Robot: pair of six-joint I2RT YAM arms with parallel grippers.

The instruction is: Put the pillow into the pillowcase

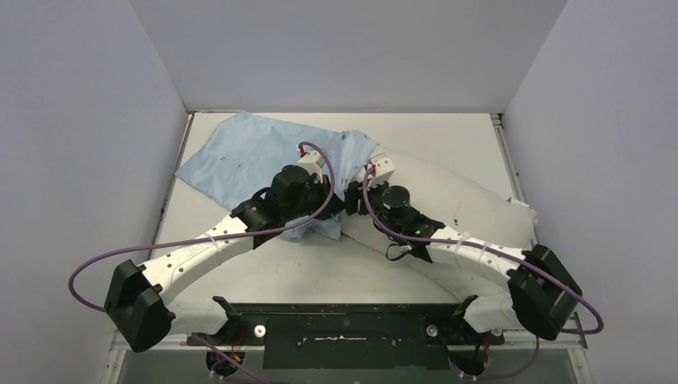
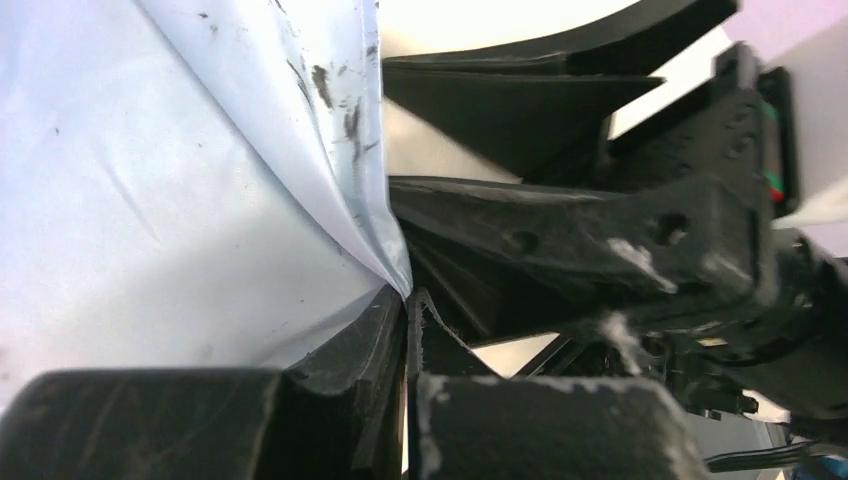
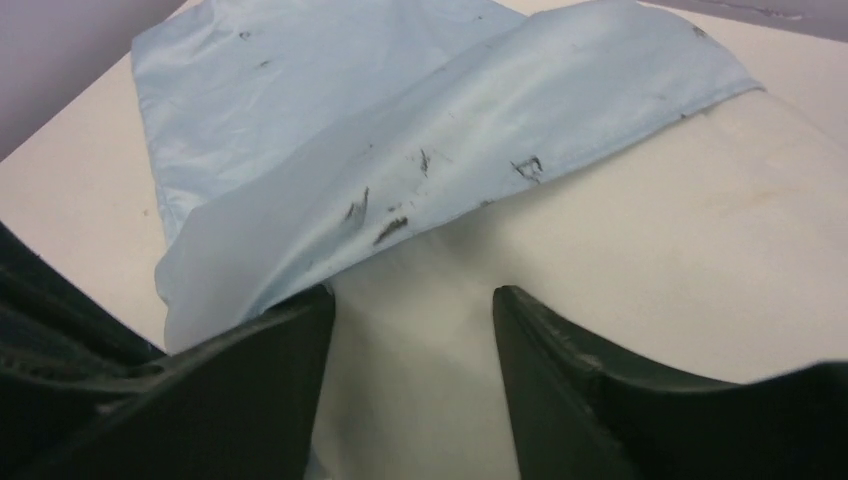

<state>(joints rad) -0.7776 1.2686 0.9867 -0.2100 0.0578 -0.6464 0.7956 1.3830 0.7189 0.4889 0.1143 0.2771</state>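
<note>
The light blue pillowcase (image 1: 240,156) lies spread at the back left, with its near right edge draped over the end of the plump white pillow (image 1: 472,200). My left gripper (image 1: 334,214) is shut on the pillowcase's edge; the left wrist view shows the cloth (image 2: 200,180) pinched between the closed fingertips (image 2: 405,300). My right gripper (image 1: 352,200) is open. In the right wrist view its fingers (image 3: 270,350) straddle the white pillow (image 3: 620,250) just below the pillowcase's edge (image 3: 400,170). The two grippers are close together.
The right gripper's black body (image 2: 600,230) fills the right of the left wrist view, close to my left fingers. Grey walls enclose the table (image 1: 264,272) on three sides. Purple cables loop from both arms.
</note>
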